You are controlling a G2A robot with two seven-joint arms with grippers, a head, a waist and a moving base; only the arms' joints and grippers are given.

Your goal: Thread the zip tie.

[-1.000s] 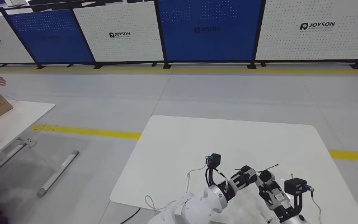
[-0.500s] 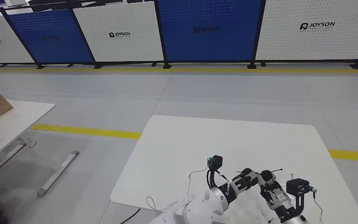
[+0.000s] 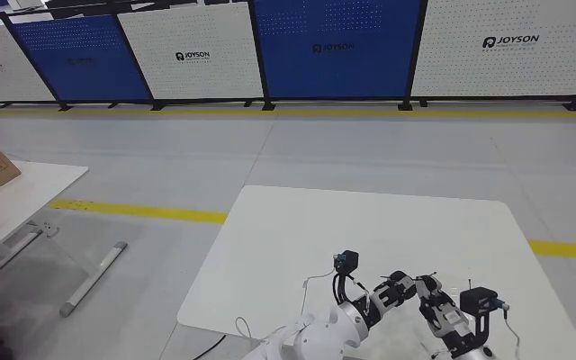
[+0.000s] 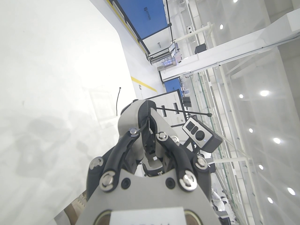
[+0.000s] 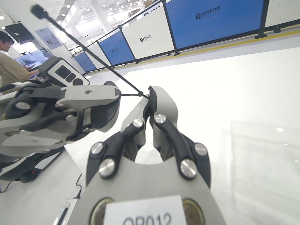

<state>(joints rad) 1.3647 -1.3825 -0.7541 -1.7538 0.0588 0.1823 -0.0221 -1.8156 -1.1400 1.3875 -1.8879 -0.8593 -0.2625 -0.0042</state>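
A: What is the biggest thing out there?

B: A row of blue and white perforated partition panels (image 3: 333, 49) along the far side of the floor. Nearer stands the white table with rounded corners (image 3: 360, 225).

A: Is anything lying on the table?

B: A clear, flat plastic piece (image 5: 257, 141) lies on it near the right arm. I cannot tell whether it is a sheet or a shallow tray.

A: And the arms?

B: Both are at the table's near edge, right of its middle, with their tips turned toward each other. The left gripper (image 4: 147, 105) has its fingers pressed together, and a black strip runs down between the pads. The right gripper (image 5: 150, 93) is just beside it, with its fingers likewise pinched together.

A: Pinched on what?

B: On the thin black plastic zip tie (image 5: 93, 56). Each gripper clamps it. A short stretch of it spans the small gap between the two tips, with a small block on it just beside the right gripper's tip. From there a long free length slants up and away, clear of the table. Its far end is blurred.
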